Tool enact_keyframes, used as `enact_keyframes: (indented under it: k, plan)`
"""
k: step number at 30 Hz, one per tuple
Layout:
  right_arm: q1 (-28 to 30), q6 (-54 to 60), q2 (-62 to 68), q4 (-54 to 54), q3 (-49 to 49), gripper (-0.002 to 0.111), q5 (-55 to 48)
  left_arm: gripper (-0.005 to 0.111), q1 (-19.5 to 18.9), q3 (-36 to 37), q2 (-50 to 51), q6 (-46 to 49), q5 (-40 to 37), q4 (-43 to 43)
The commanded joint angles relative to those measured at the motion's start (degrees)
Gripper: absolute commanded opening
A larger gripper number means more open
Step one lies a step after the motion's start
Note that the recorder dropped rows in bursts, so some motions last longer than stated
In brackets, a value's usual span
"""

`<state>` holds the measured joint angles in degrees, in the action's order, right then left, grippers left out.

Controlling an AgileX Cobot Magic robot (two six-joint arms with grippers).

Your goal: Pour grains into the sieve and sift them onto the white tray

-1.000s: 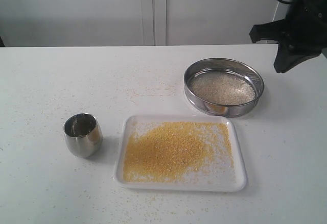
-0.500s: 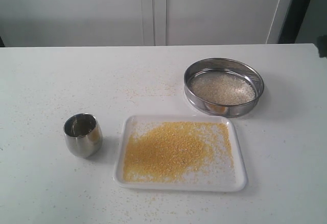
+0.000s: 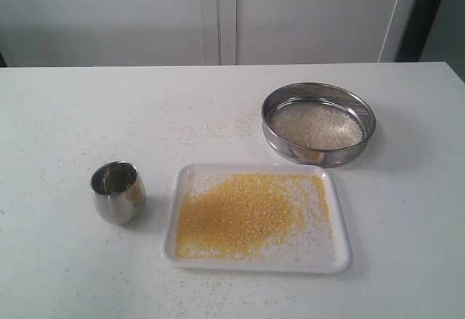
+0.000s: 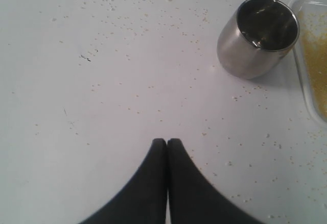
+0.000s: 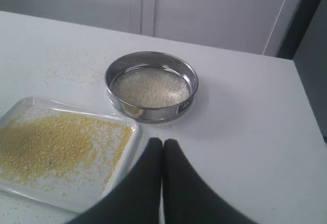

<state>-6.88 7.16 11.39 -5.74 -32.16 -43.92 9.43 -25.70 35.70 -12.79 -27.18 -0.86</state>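
**Right arm out of the wide view, grains sorted on the table**

The right arm, which 1 second earlier hung over the tabletop's (image 3: 73, 115) far right corner in the exterior view, had pulled out of that view. Nothing on the table had shifted.

The right gripper (image 5: 162, 145) held its 2 dark fingers pressed together on nothing, above the surface near the sieve (image 3: 341, 158) and the white tray (image 3: 330, 250). The left gripper (image 4: 167, 142) was pressed together and empty too, over bare surface apart from the steel cup (image 3: 118, 192).

The sieve stood toward the far right edge, with whitish grains (image 3: 316, 126) on its mesh. The white tray lay just in front of it, near the front edge and touching the sieve, with yellow granules (image 3: 236, 213) spread across it. The steel cup stood upright to the left of the white tray.

Stray granules (image 3: 211, 126) speckled the white tabletop. Behind its far edge ran pale wall panels (image 3: 305, 14), with a dark strip (image 3: 421, 14) at the right.
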Motion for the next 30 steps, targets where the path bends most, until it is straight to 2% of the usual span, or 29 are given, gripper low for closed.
enact_keyframes:
  k: [1,4,23,30]
  plan:
    - [0.1,-1.0,-8.5,0.6,5.7,0.0,6.2,0.0,-0.1,0.5,-0.4,-0.2,-0.3,-0.5]
    - [0.1,-0.9,-11.3,0.6,7.5,0.0,10.8,0.0,-0.1,0.5,-0.4,-0.2,-0.3,-0.5]
    - [0.1,-0.9,-11.4,0.6,7.7,0.0,11.0,0.0,-0.1,0.5,-0.4,-0.2,-0.3,-0.5]
    - [0.1,-0.9,-11.4,0.6,12.8,0.0,12.5,0.0,-0.1,0.5,-0.4,-0.2,-0.3,-0.5]
